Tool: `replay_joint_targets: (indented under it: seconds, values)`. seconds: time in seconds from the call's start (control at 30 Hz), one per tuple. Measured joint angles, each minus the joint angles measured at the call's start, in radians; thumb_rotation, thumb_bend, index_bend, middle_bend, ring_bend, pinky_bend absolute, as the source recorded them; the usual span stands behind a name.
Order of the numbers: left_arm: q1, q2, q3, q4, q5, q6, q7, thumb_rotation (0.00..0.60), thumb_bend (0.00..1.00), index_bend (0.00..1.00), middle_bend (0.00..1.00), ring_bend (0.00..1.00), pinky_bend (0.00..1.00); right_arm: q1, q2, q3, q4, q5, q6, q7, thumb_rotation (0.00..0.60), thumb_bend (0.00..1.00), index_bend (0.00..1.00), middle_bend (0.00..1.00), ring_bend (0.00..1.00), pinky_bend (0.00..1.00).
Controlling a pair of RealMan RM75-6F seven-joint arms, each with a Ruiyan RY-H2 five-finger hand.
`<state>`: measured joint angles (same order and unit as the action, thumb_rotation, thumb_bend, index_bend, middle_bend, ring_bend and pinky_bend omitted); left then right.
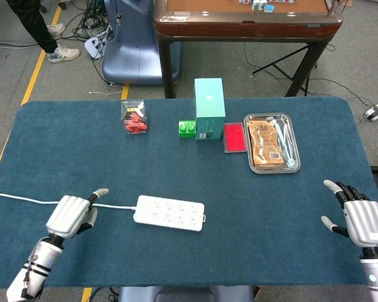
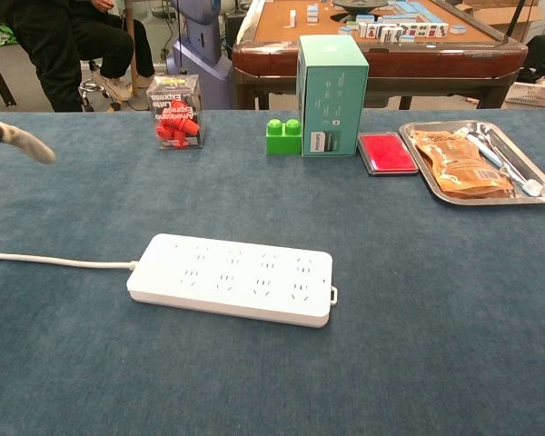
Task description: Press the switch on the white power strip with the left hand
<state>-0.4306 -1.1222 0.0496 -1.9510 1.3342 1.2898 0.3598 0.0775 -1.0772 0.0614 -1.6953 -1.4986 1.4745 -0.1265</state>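
Observation:
The white power strip (image 1: 169, 212) (image 2: 232, 278) lies flat near the table's front, its cable (image 1: 25, 200) (image 2: 54, 262) running off to the left. My left hand (image 1: 72, 215) hovers well left of the strip, apart from it, over the cable. It holds nothing: one finger sticks out toward the strip and the rest are curled in. In the chest view only that fingertip (image 2: 20, 143) shows at the left edge. My right hand (image 1: 360, 218) hovers at the table's front right, fingers spread and empty. I cannot make out the switch.
Along the back stand a clear box of red pieces (image 1: 133, 117) (image 2: 174, 111), a green block (image 1: 187, 128), a tall teal box (image 1: 210, 108) (image 2: 331, 82), a red flat case (image 1: 234, 137) and a metal tray (image 1: 272, 114) with a packet and utensils.

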Motion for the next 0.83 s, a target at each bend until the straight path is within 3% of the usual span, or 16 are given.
replay_joint_targets:
  seconds: [0.13, 0.23, 0.4, 0.83]
  values:
    - [0.069, 0.028, 0.011, -0.005, -0.001, 0.07, -0.037, 0.6, 0.64, 0.24, 0.68, 0.55, 0.7, -0.004, 0.002, -0.002, 0.004, -0.003, 0.005, 0.01, 0.6, 0.14, 0.2, 0.26, 0.25, 0.44]
    - [0.12, 0.052, 0.02, -0.015, -0.018, 0.116, -0.046, 0.6, 0.64, 0.24, 0.61, 0.47, 0.61, -0.006, 0.007, -0.002, 0.007, -0.004, 0.008, 0.015, 0.6, 0.15, 0.2, 0.26, 0.25, 0.44]
    - [0.195, 0.085, 0.029, -0.031, -0.053, 0.184, -0.051, 0.6, 0.64, 0.26, 0.6, 0.45, 0.56, -0.008, 0.01, -0.004, 0.006, -0.013, 0.016, 0.021, 0.6, 0.14, 0.2, 0.26, 0.25, 0.44]
    - [0.327, 0.155, 0.041, -0.069, -0.056, 0.292, -0.081, 0.6, 0.64, 0.32, 0.59, 0.45, 0.56, -0.016, 0.008, -0.008, 0.019, -0.022, 0.026, 0.042, 0.6, 0.15, 0.2, 0.26, 0.25, 0.44]
